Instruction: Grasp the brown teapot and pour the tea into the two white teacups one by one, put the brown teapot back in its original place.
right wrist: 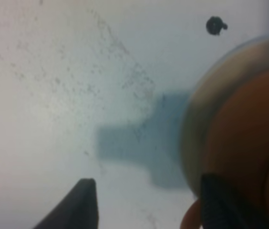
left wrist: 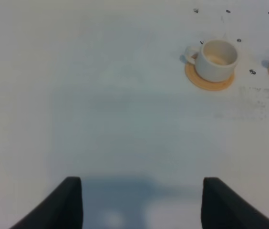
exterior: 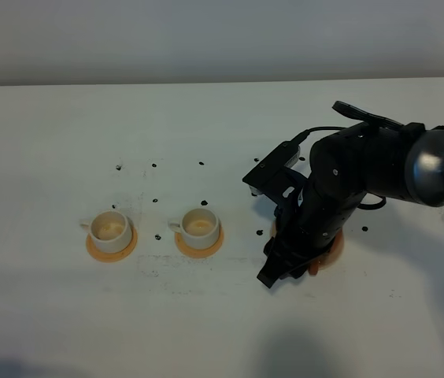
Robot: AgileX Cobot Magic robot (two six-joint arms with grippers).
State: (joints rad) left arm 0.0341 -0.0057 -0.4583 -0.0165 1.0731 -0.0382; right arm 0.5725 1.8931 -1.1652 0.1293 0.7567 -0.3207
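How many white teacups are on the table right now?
2. The left teacup sits on an orange saucer; the right teacup on another beside it. The arm could hide more.

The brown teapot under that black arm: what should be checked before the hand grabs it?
1. Right hand open: ok.
2. Brown teapot centred between its fingers: not ok, it sits off by one finger.
3. Teapot's handle reachable: cannot tell, the arm hides it.
4. Both white teacups upright on saucers: ok.
5. Left hand clear of the cups: ok.
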